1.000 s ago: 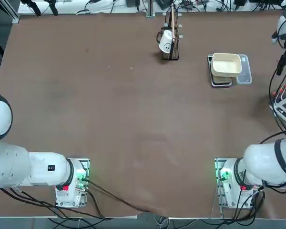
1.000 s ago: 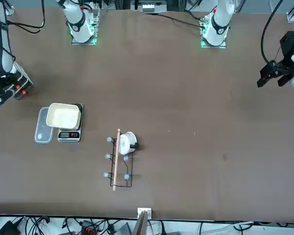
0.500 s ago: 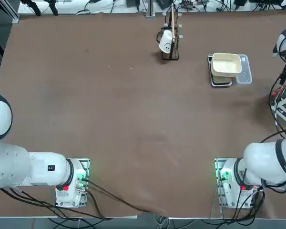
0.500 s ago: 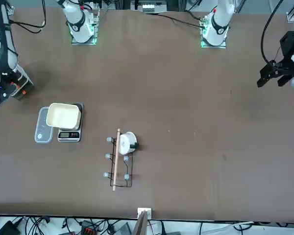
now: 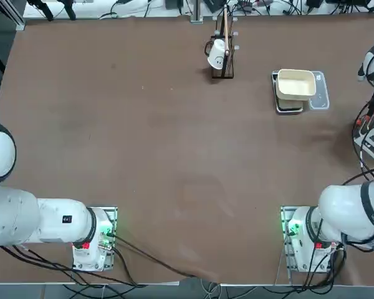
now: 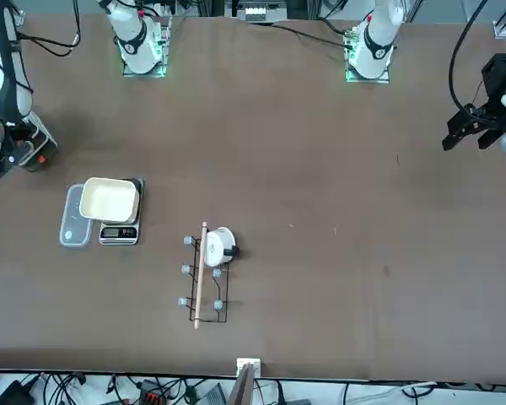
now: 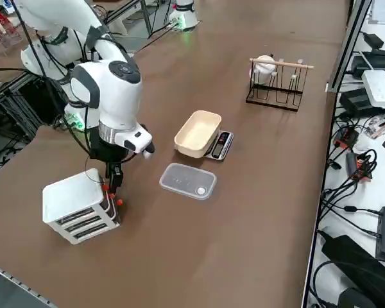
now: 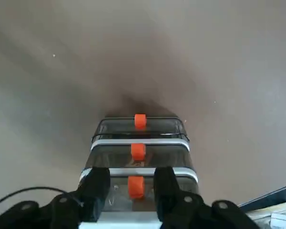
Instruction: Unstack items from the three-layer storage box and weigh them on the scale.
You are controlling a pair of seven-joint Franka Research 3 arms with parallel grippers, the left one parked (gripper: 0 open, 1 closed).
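The right gripper (image 8: 132,183), half open, straddles the top orange tab (image 8: 135,186) of the three-layer storage box (image 7: 80,208) (at the tabletop's edge); an off-centre pinch could slip or tip it.

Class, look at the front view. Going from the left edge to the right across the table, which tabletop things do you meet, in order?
right gripper at the three-layer storage box → clear lid → cream bowl on the scale → black wire stand with a white cup.
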